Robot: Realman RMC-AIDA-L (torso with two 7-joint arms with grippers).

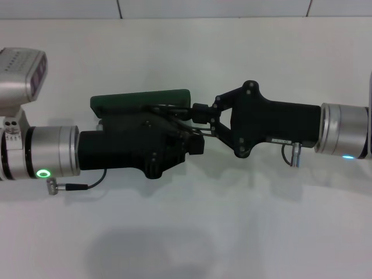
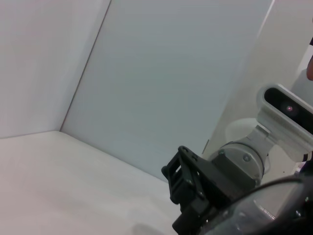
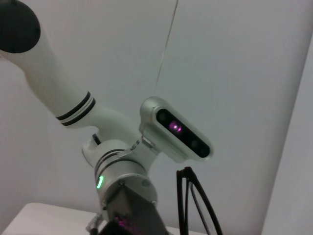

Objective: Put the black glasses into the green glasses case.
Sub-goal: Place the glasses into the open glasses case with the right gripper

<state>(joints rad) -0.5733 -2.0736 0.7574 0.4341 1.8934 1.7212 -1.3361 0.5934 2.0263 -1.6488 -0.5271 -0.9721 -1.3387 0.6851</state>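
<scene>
I see my left gripper (image 1: 189, 136) and my right gripper (image 1: 200, 119) meeting tip to tip over the middle of the table (image 1: 244, 221), the left arm coming in from the left and the right arm from the right. The green glasses case (image 1: 139, 99) lies just behind my left gripper, partly hidden by it. The black glasses (image 3: 193, 203) sit right at the two tips, next to my left gripper in the right wrist view.
</scene>
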